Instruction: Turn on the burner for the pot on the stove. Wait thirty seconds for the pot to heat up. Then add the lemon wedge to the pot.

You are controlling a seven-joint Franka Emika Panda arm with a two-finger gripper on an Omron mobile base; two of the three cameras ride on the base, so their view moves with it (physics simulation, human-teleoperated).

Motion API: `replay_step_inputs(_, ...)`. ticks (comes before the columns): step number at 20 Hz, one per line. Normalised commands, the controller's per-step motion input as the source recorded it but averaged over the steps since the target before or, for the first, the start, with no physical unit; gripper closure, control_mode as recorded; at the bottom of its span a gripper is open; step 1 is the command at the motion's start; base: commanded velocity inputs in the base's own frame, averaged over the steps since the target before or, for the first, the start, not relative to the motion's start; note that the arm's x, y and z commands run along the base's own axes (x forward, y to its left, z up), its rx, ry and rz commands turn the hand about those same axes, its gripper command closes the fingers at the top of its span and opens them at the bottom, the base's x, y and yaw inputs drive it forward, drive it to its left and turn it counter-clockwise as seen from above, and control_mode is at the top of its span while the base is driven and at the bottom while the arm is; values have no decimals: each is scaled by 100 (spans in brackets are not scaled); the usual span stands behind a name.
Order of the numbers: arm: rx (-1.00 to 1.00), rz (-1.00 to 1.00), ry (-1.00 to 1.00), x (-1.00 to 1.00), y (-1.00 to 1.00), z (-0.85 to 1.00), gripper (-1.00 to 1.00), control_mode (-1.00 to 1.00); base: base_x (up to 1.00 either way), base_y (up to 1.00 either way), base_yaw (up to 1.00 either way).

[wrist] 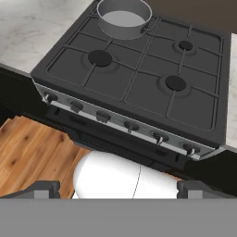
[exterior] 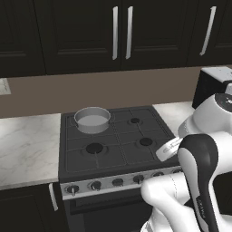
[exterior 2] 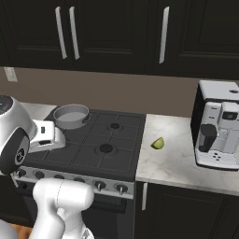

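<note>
The silver-grey pot [exterior: 92,120] [exterior 2: 71,115] [wrist: 124,18] stands on the back left burner of the black stove [exterior: 118,156] [exterior 2: 86,156] [wrist: 139,88]. A row of dark knobs [wrist: 132,126] [exterior: 95,185] runs along the stove's silver front strip. On the pale counter to the right of the stove lies the yellow-green lemon wedge [exterior 2: 158,143]. My gripper [wrist: 120,190] hangs above and in front of the stove's front edge, looking down at the knobs. It is open wide, with nothing between its fingertips [wrist: 44,189].
A white and black coffee machine [exterior 2: 217,130] [exterior: 213,84] stands at the back right of the counter [exterior 2: 186,163]. Marble counter [exterior: 27,145] extends left of the stove. Dark wall cabinets [exterior: 118,31] hang above. Wooden floor [wrist: 32,152] lies below the stove front.
</note>
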Motion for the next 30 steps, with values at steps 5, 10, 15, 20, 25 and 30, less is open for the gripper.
replay_step_inputs(5, 0, 0, 0, 0, 0, 0, -100, -100, 0, 0, 0)
replay_step_inputs(10, 0, 0, 0, 0, 0, 0, -100, -100, 0, 0, 0)
replay_step_inputs(15, 0, 0, 0, 0, 0, 0, -100, -100, 0, 0, 0)
replay_step_inputs(20, 0, 0, 0, 0, 0, 0, -100, -100, 0, 0, 0)
replay_step_inputs(25, 0, 0, 0, 0, 0, 0, -100, -100, 0, 0, 0)
replay_step_inputs(30, 0, 0, 0, 0, 0, 0, -100, -100, 0, 0, 0)
